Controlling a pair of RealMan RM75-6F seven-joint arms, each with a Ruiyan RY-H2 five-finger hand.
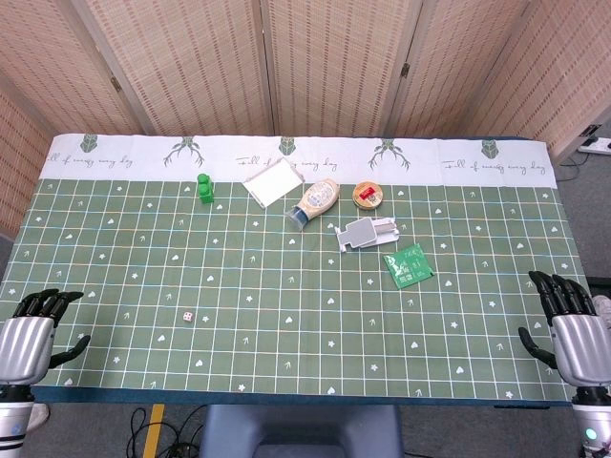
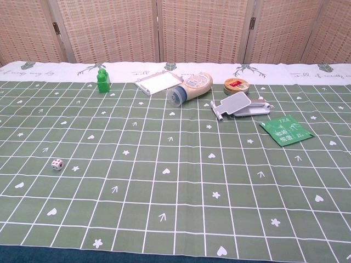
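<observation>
From the head view, the left hand (image 1: pixel 27 342) hovers at the bench (image 1: pixel 286 315) near edge, fingers apart, holding nothing; the die (image 1: pixel 189 316) is nearest it. At the opposite corner, the right hand (image 1: pixel 571 329) is likewise spread and empty, with the green tea packet (image 1: pixel 408 264) nearest.

From the chest view, neither hand shows; the die (image 2: pixel 57 164) lies alone, the packet (image 2: pixel 286 130) beside a grey clip (image 2: pixel 240 104), and the bottle (image 2: pixel 191 88) on its side.

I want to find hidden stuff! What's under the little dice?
Only the green tablecloth shows under the dice and around it. The dice's bottom face is pressed against the cloth, so its dots can't be seen. Nothing pokes out from beneath.
</observation>
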